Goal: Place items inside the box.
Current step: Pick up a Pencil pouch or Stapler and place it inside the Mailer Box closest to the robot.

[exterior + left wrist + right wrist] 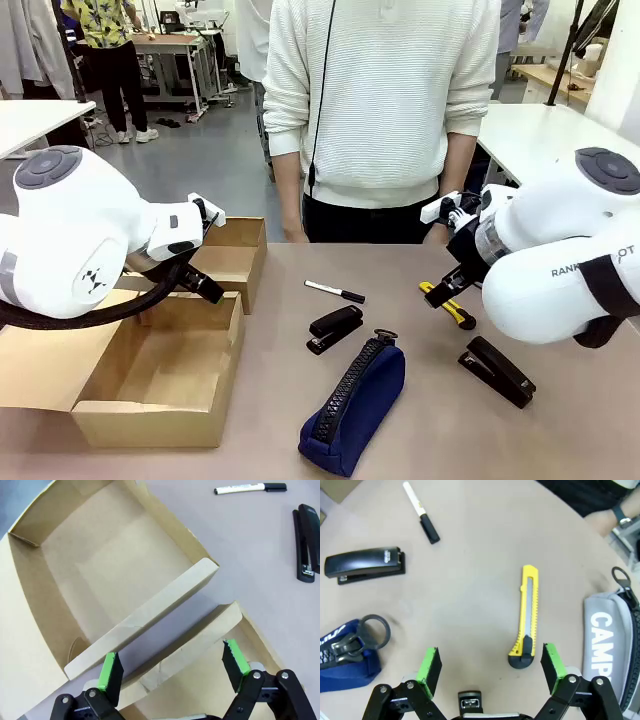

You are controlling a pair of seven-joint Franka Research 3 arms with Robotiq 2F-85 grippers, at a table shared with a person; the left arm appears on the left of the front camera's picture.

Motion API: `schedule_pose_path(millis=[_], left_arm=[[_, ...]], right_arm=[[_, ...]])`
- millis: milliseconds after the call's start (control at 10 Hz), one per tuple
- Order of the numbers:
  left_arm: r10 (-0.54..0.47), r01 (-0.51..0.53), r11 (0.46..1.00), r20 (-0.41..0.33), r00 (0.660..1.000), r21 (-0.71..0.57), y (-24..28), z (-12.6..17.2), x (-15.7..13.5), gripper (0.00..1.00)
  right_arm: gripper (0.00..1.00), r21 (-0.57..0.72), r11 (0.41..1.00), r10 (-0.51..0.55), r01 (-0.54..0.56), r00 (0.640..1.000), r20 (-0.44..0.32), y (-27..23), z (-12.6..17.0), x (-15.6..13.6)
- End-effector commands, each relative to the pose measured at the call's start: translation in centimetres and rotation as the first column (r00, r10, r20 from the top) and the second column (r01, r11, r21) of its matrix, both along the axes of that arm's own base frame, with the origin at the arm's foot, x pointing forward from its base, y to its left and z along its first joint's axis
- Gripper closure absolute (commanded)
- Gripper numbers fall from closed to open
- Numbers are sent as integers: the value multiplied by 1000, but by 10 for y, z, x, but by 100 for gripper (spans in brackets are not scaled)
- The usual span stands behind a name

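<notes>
An open cardboard box (pixel 150 425) stands empty at the table's left. My left gripper (pixel 208 289) hovers over its far corner, open, and in the left wrist view this gripper (pixel 173 665) straddles a box edge. Right of the box lie a white black-capped marker (pixel 335 291), a black stapler (pixel 335 328), a navy pencil case (pixel 355 405), a yellow-black utility knife (pixel 447 303) and a second stapler (pixel 497 371). My right gripper (pixel 492 665) is open just above the knife (pixel 527 615), with nothing between its fingers. A light grey pencil case (pixel 612 640) lies beside it.
A person in a white sweater (pixel 380 100) stands at the table's far edge, one hand (pixel 612 515) near the grey case. The box's flap lies open at its left. Bare tabletop (pixel 560 440) shows at the front right.
</notes>
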State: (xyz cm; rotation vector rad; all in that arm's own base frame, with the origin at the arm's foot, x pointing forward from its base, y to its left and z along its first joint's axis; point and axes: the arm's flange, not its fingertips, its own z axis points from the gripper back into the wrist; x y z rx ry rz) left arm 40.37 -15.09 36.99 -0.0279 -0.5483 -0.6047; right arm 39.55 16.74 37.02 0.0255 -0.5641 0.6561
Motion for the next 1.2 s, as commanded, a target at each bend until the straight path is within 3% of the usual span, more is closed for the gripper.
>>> schedule_pose_path(millis=[0,1100], left_arm=[[0,0,1000,0,1000,0,0,0,0,0],[0,0,1000,0,1000,0,0,0,0,0]], right_arm=[[0,0,1000,0,0,1000,0,0,0,0],[0,0,1000,0,0,1000,0,0,0,0]])
